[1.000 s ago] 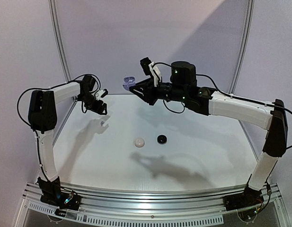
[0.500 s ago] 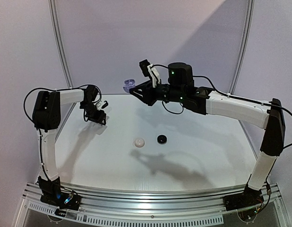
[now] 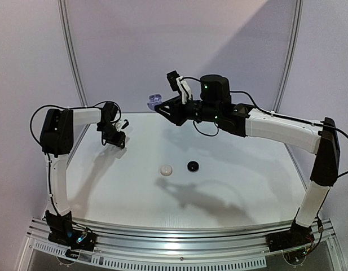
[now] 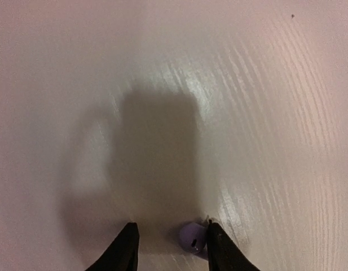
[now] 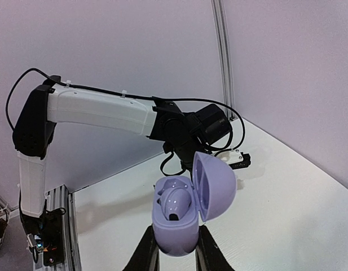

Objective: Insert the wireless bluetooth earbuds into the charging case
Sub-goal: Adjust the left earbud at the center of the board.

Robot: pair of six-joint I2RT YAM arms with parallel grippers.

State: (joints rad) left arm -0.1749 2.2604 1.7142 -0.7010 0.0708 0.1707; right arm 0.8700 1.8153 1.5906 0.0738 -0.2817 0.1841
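— Where was the loose earbud?

— Down on the tabletop. It was a small lavender bud. In the left wrist view it lay between the two fingers of the left hand, close against the finger on the right side of that picture. I could not tell whether it touched that finger.

— Was that hand closed on it?

— No. Its fingers stood apart, with a gap much wider than the bud, and their tips were low by the surface.

— And the charging case?

— Held up in the air, well above the tabletop. The right hand was clamped on its lower half, one finger on each side. The case was lavender too, and it was open: its lid stood hinged up on the right in the right wrist view.

— Anything inside?

— A second earbud of the same colour sat in a pocket of the lower half.

— How did the two hands stand to each other?

— Well apart. From above, the left hand was low at the far left of the tabletop, and the case was high and off to its right.

— What else lay there?

— A white puck and a black puck, both round. They sat side by side near the middle of the tabletop, not touching, and away from both hands.
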